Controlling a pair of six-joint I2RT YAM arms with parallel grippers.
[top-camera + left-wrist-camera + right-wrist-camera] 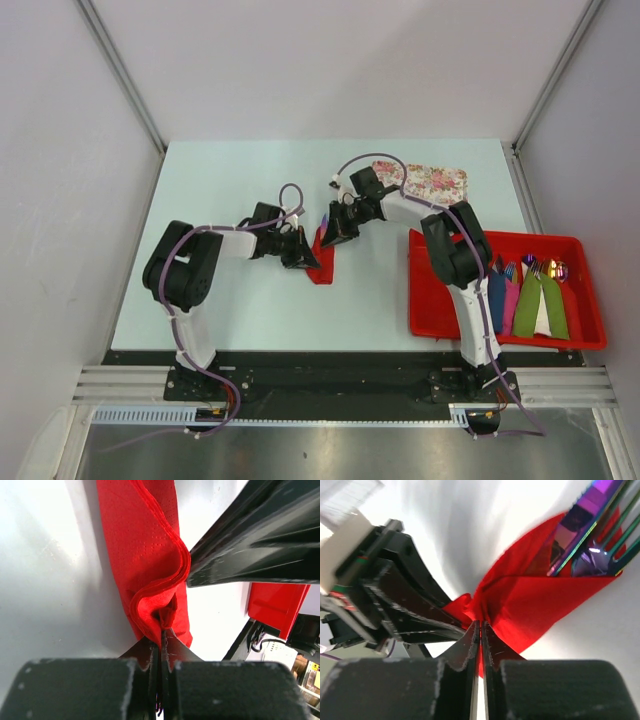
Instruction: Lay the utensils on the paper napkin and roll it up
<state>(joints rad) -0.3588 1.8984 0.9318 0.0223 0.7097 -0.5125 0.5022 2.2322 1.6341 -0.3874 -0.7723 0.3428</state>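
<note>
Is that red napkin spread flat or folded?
Folded. The red paper napkin is doubled over the purple cutlery, whose ends poke out; the left claw and right claw each pinch its bunched edge.

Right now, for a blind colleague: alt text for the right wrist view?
The right gripper pinches a fold of the red paper napkin folded over the utensils, whose iridescent purple ends, fork tines included, stick out upper right.

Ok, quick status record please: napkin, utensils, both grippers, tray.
napkin: mid-table, folded over, loosely bunched
utensils: inside the fold, ends sticking out
left gripper: shut on napkin
right gripper: shut on napkin
tray: right side, holds blue, pink and green rolls
</note>
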